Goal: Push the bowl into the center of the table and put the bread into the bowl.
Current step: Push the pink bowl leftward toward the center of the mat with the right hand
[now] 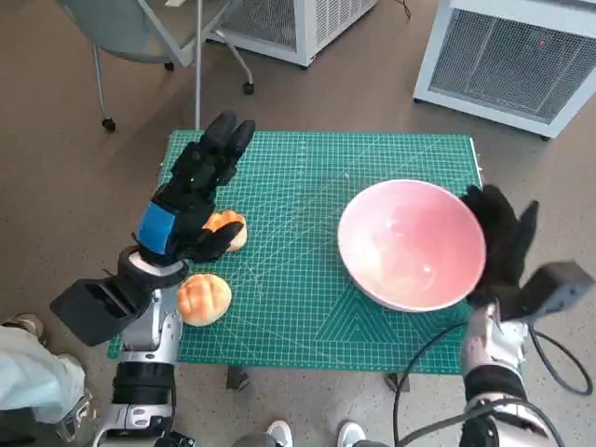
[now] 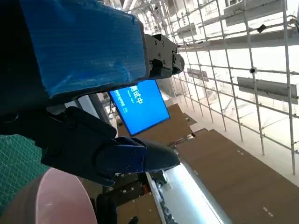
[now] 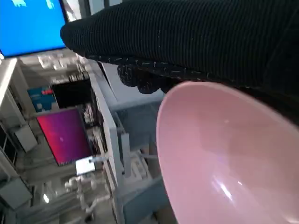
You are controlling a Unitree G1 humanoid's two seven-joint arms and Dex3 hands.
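A pink bowl (image 1: 413,244) sits on the right part of the green cutting mat (image 1: 307,186). My right hand (image 1: 503,240) rests flat against the bowl's right outer side, fingers spread; the bowl (image 3: 224,158) fills the right wrist view under the glove (image 3: 187,37). Two bread rolls lie on the mat's left side: one roll (image 1: 204,298) near the front left corner, another roll (image 1: 231,226) partly hidden under my left hand (image 1: 191,196). That hand hovers over it with fingers stretched out and holds nothing. The bowl's rim (image 2: 51,196) shows in the left wrist view.
A chair on castors (image 1: 140,37) stands beyond the table's far left. White ventilated cabinets (image 1: 512,56) stand at the far right and far middle. A person's shoes (image 1: 279,433) show by the near edge. A black cable (image 1: 419,372) hangs at the front right.
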